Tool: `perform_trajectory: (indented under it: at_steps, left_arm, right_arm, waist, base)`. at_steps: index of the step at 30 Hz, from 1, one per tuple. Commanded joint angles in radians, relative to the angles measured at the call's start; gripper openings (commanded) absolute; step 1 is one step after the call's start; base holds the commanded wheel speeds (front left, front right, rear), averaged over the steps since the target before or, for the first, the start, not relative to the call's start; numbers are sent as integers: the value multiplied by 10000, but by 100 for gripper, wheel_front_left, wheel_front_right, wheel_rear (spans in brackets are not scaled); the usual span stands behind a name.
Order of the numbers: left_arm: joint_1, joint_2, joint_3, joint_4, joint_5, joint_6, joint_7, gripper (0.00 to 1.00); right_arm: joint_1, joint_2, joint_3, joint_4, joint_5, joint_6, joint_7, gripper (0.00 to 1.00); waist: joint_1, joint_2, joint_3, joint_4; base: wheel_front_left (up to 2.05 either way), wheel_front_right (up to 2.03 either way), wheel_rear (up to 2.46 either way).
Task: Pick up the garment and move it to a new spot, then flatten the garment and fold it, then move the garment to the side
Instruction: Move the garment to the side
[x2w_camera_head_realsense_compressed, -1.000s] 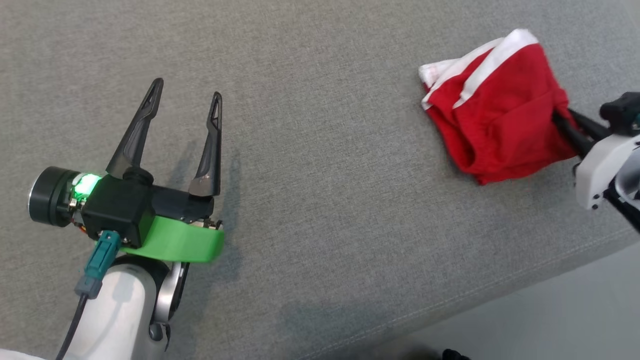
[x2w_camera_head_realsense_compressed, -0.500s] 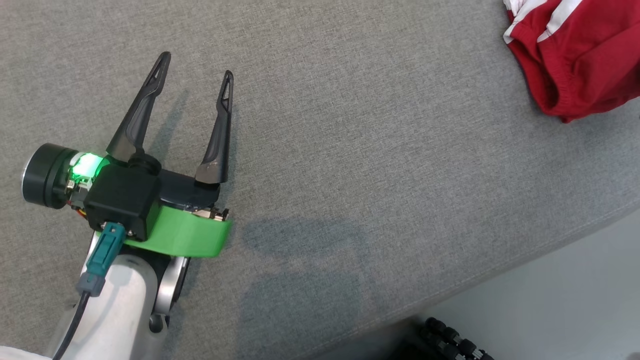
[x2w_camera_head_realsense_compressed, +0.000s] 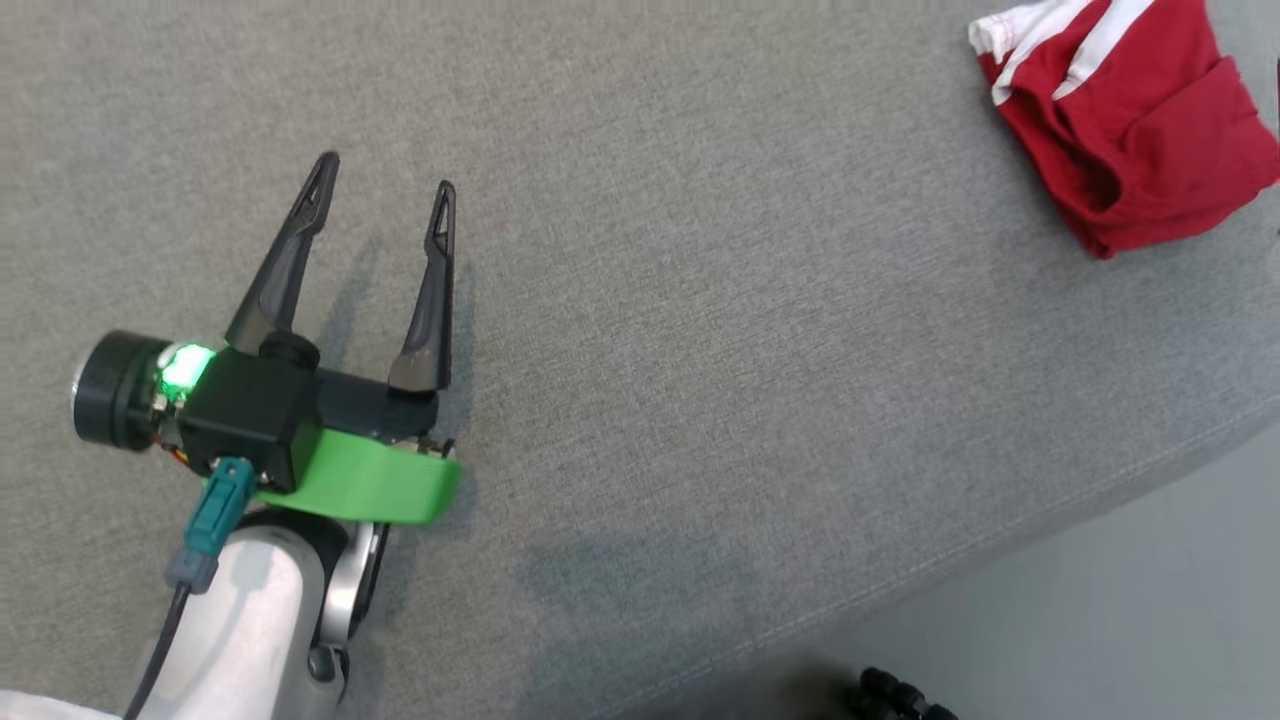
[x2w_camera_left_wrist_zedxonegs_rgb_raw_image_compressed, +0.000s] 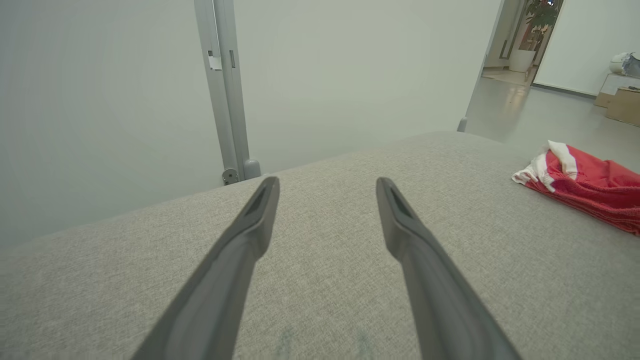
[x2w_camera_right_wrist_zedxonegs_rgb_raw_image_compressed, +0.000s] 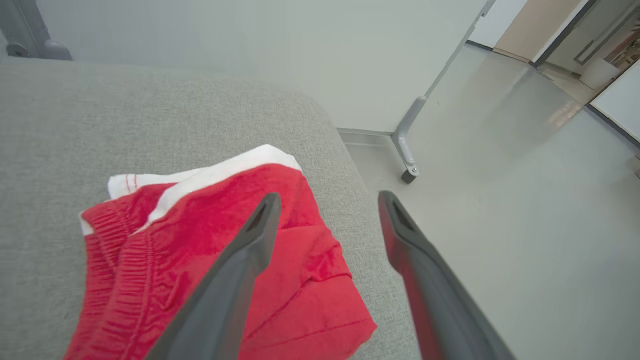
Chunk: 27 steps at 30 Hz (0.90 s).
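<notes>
One red garment (x2w_camera_head_realsense_compressed: 1130, 150) is laid on the grey cushion (x2w_camera_head_realsense_compressed: 700, 300). The left gripper (x2w_camera_head_realsense_compressed: 385, 175) is held well apart from it and the right gripper (x2w_camera_right_wrist_zedxonegs_rgb_raw_image_compressed: 328, 196) above it, both pairs of fingers spread and empty.

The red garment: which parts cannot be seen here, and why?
Head view: the upper edge cuts off the top of the red garment.
Left wrist view: its right end is cut off by the right edge.
Right wrist view: its lower part lies behind a finger of the right hand and past the bottom edge.
</notes>
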Motion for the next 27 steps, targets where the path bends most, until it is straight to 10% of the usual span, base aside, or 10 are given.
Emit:
perform_trajectory:
  at_steps: [1, 9, 27]
  left_arm:
    - [272, -67, 19, 131, -89, 99, -149, 100]
    - [1411, -257, 222, 556, -562, 458, -605, 100]
    - [3066, -299, 759, 735, -1114, 1229, -853, 100]
  right_arm:
    - [601, 259, -697, -532, -374, -16, -17, 100]
    - [3191, 2136, -3054, -3464, -2013, -16, -17, 100]
    - [6107, 4243, -3022, -6372, -3091, -16, 203, 100]
  waist:
    - [0, -1, -772, 76]
    - [0, -1, -2099, 683]
    - [0, -1, -3655, 2684]
  base:
    - [0, 0, 0]
    - [0, 0, 0]
    - [0, 0, 0]
